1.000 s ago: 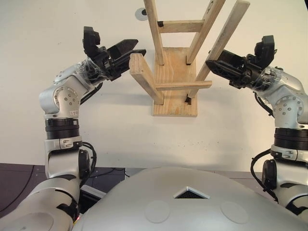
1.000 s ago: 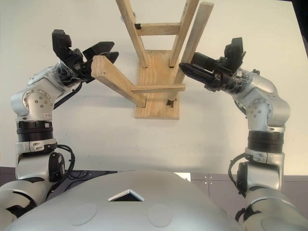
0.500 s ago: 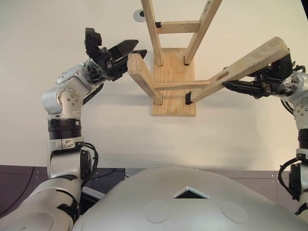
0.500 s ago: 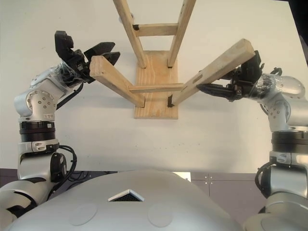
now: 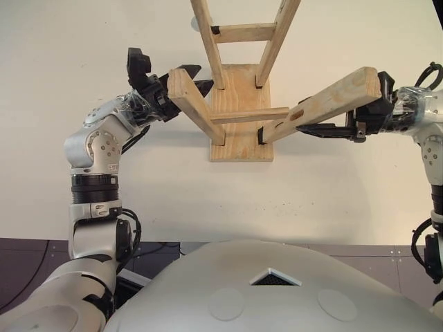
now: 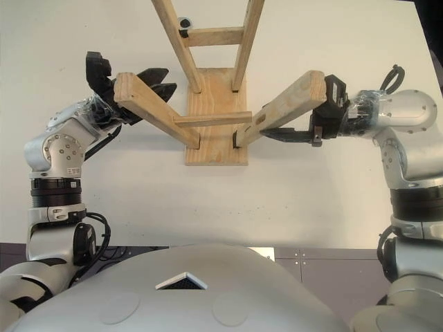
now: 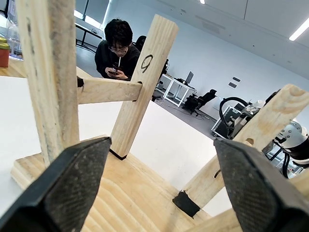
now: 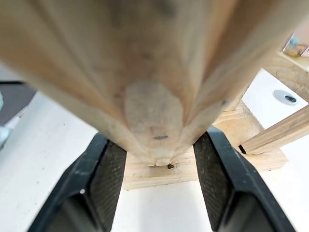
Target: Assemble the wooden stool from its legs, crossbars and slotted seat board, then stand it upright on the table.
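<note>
The stool lies upside down on the white table, its slotted seat board (image 5: 239,145) flat and its legs pointing up. Two back legs (image 5: 206,34) are joined by a crossbar (image 5: 242,32). My left gripper (image 5: 199,77) stands open beside the top of the left front leg (image 5: 194,104), its fingers (image 7: 72,179) spread wide. A second crossbar (image 5: 249,115) runs from that leg toward the right front leg (image 5: 325,104). That leg leans far out to the right, foot at the board's slot. My right gripper (image 8: 157,140) is shut on it near its upper end.
A small round disc (image 6: 183,24) lies on the table behind the stool. Open white tabletop surrounds the seat board, and the table's near edge runs just below my arms.
My right gripper has swung the right front leg from nearly upright out and down to the right. The left gripper stayed open by the left leg's top. The stool has shifted slightly.
</note>
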Controlling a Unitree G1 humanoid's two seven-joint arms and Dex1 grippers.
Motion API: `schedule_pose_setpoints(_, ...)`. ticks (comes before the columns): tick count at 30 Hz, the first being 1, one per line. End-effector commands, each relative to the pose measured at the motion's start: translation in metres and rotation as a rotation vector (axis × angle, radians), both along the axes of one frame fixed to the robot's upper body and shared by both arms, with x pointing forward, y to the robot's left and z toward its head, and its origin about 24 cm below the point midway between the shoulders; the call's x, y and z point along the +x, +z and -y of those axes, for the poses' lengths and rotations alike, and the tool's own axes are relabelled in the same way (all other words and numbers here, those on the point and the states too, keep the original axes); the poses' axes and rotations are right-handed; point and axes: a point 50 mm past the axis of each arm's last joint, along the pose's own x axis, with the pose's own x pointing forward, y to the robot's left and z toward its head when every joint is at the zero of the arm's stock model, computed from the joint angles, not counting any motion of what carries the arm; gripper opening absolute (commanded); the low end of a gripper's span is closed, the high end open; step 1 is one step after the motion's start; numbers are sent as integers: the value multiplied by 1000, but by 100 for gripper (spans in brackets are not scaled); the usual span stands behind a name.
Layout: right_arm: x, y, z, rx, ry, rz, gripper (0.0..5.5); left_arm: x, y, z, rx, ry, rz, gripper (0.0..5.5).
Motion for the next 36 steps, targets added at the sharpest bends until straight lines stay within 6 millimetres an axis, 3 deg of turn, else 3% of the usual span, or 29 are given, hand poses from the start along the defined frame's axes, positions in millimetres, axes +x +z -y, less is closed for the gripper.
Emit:
schedule_pose_setpoints(1, -1, -9, -3, -19, -17, -87, 202, -3, 0, 1, 17, 4, 10, 390)
schedule_pose_setpoints(11, -2, 0, -27, -2, 70, -59, 202, -4, -1, 5, 14, -1, 10, 390)
schedule_pose_setpoints(20, -10, -3, -21, -12, 73, -35, 202, 1, 4, -3, 1, 40, 2, 390)
schedule_pose_setpoints(36, -16, 1, -42, -14, 131, 33, 201, 2, 4, -3, 19, 36, 7, 390)
